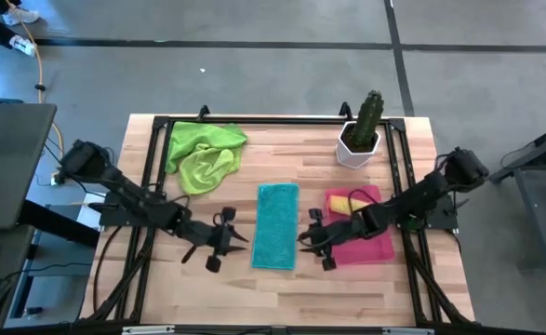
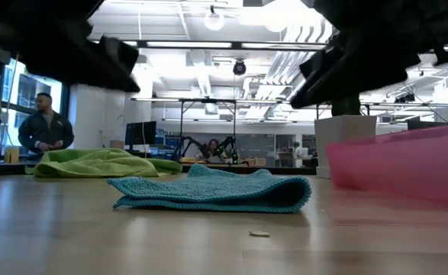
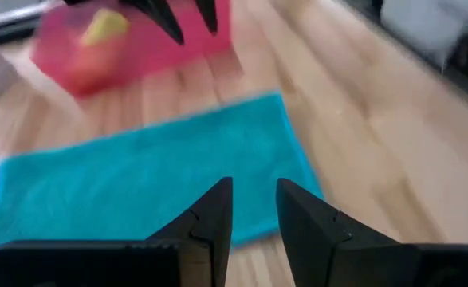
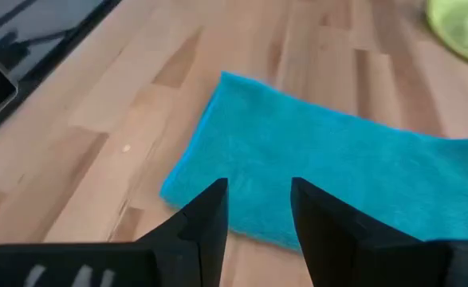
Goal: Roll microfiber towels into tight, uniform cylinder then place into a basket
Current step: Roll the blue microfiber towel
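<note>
1. Left hand [image 1: 224,244] and right hand [image 1: 317,244] hover part-open and empty on either side of the teal towel's [image 1: 277,225] near end.
2. Folded flat mid-surface, the towel's long axis runs away from both hands, equally close.
3. Farther right, the basket [image 1: 377,244] holds a yellow towel [image 1: 347,203]; green towels [image 1: 203,154] lie beyond.

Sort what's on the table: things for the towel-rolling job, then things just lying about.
Job:
teal towel, folded flat between the grippers
green towels, heaped at the back
yellow towel, in the basket
pink basket

Lying about:
potted cactus, behind the basket
</note>
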Controlling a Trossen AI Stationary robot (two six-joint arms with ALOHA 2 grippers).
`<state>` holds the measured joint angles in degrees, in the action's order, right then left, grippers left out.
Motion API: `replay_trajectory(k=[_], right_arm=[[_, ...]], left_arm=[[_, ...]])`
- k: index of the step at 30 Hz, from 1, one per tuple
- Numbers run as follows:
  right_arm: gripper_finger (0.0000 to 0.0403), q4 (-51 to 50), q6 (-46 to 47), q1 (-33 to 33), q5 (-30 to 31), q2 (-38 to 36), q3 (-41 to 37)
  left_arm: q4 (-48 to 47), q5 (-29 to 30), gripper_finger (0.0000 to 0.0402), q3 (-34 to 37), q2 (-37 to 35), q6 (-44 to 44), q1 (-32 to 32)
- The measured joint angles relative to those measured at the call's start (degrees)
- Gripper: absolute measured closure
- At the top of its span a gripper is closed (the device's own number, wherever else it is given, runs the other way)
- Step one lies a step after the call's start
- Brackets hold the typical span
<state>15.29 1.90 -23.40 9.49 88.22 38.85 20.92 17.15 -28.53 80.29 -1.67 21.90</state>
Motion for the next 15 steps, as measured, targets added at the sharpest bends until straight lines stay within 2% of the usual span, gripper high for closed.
replay_trajectory(k=[3, 8, 15], right_arm=[[0.0272, -2.14, -2.96, -0.61, -0.51, 1.97, 2.14], [0.0272, -3.94, -4.47, -1.22, -0.82, 6.23, 5.09], [0.0272, -11.7, -4.37, -2.91, -2.51, 12.19, 10.14]], left_arm=[[2.56, 0.15, 0.0311, -1.56, 4.65, -0.78, 0.95], [1.14, 1.91, 0.0311, -4.31, 10.25, -0.37, 1.89], [-3.33, -1.25, 0.0311, -11.15, 19.23, -1.74, 2.15]])
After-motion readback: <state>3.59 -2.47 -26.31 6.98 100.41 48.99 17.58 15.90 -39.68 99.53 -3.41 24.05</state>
